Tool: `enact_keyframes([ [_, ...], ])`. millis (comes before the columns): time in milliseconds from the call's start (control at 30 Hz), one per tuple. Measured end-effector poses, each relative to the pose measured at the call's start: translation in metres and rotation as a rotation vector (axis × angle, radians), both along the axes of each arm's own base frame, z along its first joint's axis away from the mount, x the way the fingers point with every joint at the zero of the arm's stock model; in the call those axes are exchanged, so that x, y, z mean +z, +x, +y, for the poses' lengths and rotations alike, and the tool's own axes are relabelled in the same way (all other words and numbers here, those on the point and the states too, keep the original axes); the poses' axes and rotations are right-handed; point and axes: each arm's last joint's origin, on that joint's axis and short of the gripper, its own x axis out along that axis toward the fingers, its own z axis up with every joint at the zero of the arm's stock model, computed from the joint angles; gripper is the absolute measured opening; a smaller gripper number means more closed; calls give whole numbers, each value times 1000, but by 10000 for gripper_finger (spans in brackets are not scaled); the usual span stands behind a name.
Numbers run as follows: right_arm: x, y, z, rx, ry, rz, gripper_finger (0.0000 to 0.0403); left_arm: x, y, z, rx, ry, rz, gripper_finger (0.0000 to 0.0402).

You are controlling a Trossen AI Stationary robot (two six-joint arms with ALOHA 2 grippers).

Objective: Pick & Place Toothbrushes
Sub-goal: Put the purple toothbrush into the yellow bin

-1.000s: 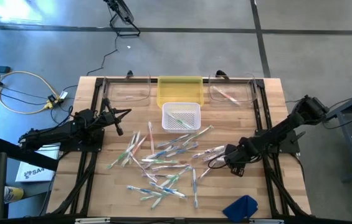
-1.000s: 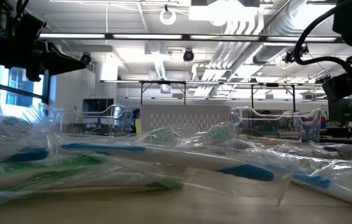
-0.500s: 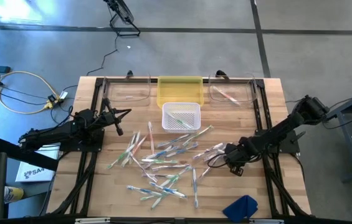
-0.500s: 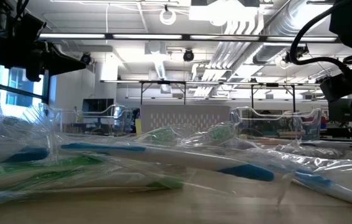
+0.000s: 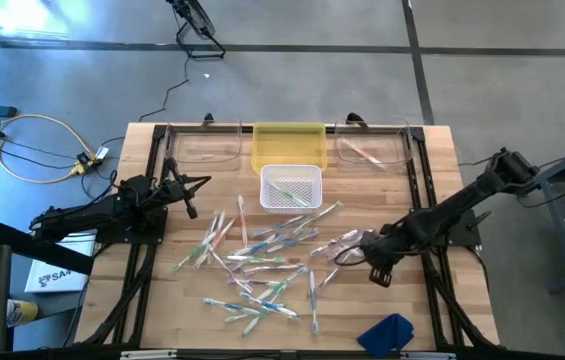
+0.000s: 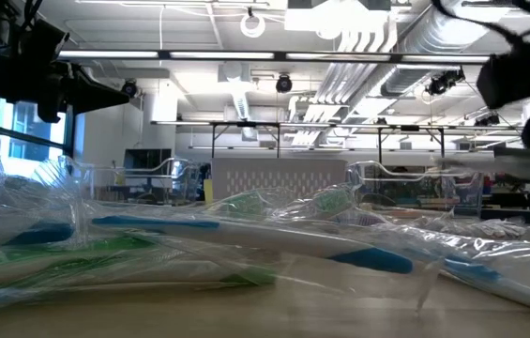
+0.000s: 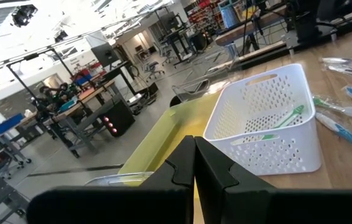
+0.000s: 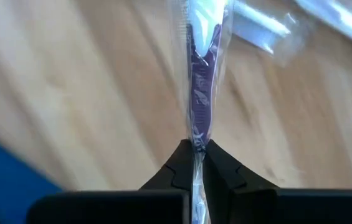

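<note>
The right gripper (image 8: 198, 151) is pinched tight on a wrapped toothbrush (image 8: 200, 93) at the right edge of the scattered toothbrushes (image 5: 262, 265) on the table (image 5: 152, 300); its purplish handle is probably lifted, though blur hides that. The left gripper (image 7: 194, 163) waits closed and empty near the white basket (image 7: 269, 124), which holds one green brush.

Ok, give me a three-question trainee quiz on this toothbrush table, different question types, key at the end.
1. True or false: the right gripper fingers are shut on a wrapped toothbrush.
2. Which container holds a toothbrush? A white basket; B yellow bin.
3. Fill in: the left gripper hovers beside the ___ clear tray.

Key: 1 true; 2 A; 3 left.
</note>
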Motion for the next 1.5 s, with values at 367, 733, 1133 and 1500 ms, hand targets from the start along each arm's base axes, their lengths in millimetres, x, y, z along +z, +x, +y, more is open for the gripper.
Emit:
enact_keyframes([
  [367,36,10,-16,-53,-214,-287,7,0,0,0,-5,-32,-22,0],
  [733,55,44,-51,-6,-462,-570,5,20,-3,-4,-116,-136,-119,0],
  [1133,81,70,-89,40,-680,-847,5,51,7,-2,-132,-205,-88,0],
  [1500,76,94,-114,33,-823,-915,5,83,52,12,-45,-226,85,0],
])
